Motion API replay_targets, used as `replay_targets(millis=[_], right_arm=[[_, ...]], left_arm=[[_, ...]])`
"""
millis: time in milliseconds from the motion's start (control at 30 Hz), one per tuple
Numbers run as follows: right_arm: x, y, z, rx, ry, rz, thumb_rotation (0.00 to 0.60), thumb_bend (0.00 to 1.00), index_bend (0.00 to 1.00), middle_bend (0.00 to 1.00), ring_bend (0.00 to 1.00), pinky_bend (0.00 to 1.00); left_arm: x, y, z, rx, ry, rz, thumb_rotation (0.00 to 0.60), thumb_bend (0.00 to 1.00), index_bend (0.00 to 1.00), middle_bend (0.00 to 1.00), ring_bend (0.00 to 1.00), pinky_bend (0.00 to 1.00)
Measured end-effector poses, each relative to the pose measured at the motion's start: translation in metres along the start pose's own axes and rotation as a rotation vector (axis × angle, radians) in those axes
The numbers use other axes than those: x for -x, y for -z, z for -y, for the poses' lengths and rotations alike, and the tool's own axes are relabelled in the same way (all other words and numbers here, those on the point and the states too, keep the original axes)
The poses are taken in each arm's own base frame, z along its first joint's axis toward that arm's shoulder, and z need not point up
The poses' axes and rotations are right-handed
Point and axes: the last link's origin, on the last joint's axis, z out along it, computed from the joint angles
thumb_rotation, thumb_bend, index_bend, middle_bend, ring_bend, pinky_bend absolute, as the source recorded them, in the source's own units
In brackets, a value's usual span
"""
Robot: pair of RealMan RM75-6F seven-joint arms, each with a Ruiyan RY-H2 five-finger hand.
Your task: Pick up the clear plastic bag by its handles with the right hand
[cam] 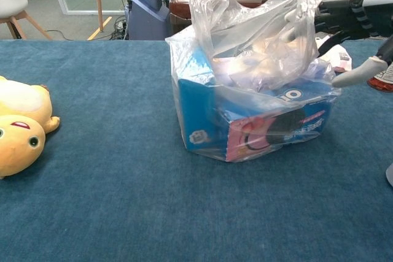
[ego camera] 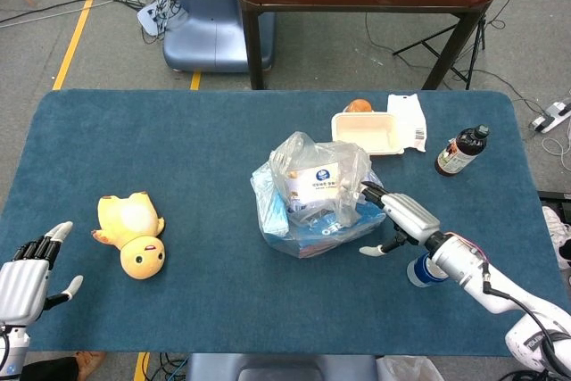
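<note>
Overhead, my right hand [ego camera: 399, 218] reaches from the right side of the clear plastic bag of blue snack boxes [ego camera: 312, 195], which sits upright near the middle of the dark blue felt table [ego camera: 178, 149]. My fingertips touch the bag's right handle loop, pressed into the film, thumb hanging free below; nothing is clasped. Just right of the bag, under my forearm, stands a blue drink can [ego camera: 423, 271]. Behind the bag lies a cream foam food tray [ego camera: 367, 130] with an orange fruit [ego camera: 358, 106] and a white packet [ego camera: 408, 120] beside it; further right stands a dark sauce bottle [ego camera: 461, 151]. Far left of the bag lies a yellow plush duck [ego camera: 134, 234], and beyond it, at the table's corner, my left hand [ego camera: 27, 274] hovers with fingers spread, holding nothing.

From the chest camera, the bag [cam: 245, 90] fills the centre, its handles bunched upward. My right hand [cam: 350, 23] comes in at the bag's upper right, fingers against the plastic, thumb pointing down and apart. The duck [cam: 21, 130] lies at the left edge.
</note>
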Motion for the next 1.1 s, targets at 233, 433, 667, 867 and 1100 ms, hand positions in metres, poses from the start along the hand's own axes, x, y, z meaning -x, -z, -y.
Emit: replay_targets(millis=[233, 433, 667, 867, 1100], right_arm=[[-0.007, -0.003, 0.003, -0.056, -0.107, -0.009, 0.600, 0.07, 0.02, 0.12, 0.03, 0.20], [-0.006, -0.008, 0.001, -0.085, -0.171, -0.018, 0.600, 0.07, 0.02, 0.14, 0.03, 0.20], [0.007, -0.025, 0.001, -0.170, -0.293, -0.061, 0.600, 0.10, 0.05, 0.19, 0.05, 0.20], [0.016, -0.037, -0.002, -0.214, -0.435, -0.094, 0.600, 0.11, 0.12, 0.22, 0.06, 0.20], [0.018, -0.046, -0.005, -0.228, -0.605, -0.127, 0.600, 0.13, 0.21, 0.29, 0.14, 0.20]], left_arm=[[-0.001, 0.002, 0.002, -0.009, 0.001, 0.000, 0.600, 0.21, 0.10, 0.16, 0.21, 0.22], [0.000, 0.001, -0.001, 0.000, 0.000, 0.003, 0.600, 0.21, 0.10, 0.16, 0.21, 0.22], [-0.003, 0.002, 0.000, 0.000, 0.000, -0.003, 0.600, 0.21, 0.10, 0.16, 0.21, 0.22], [-0.005, 0.004, 0.002, -0.008, -0.002, -0.005, 0.600, 0.21, 0.10, 0.16, 0.21, 0.22], [-0.008, 0.005, 0.004, -0.015, -0.007, -0.005, 0.600, 0.21, 0.10, 0.16, 0.21, 0.22]])
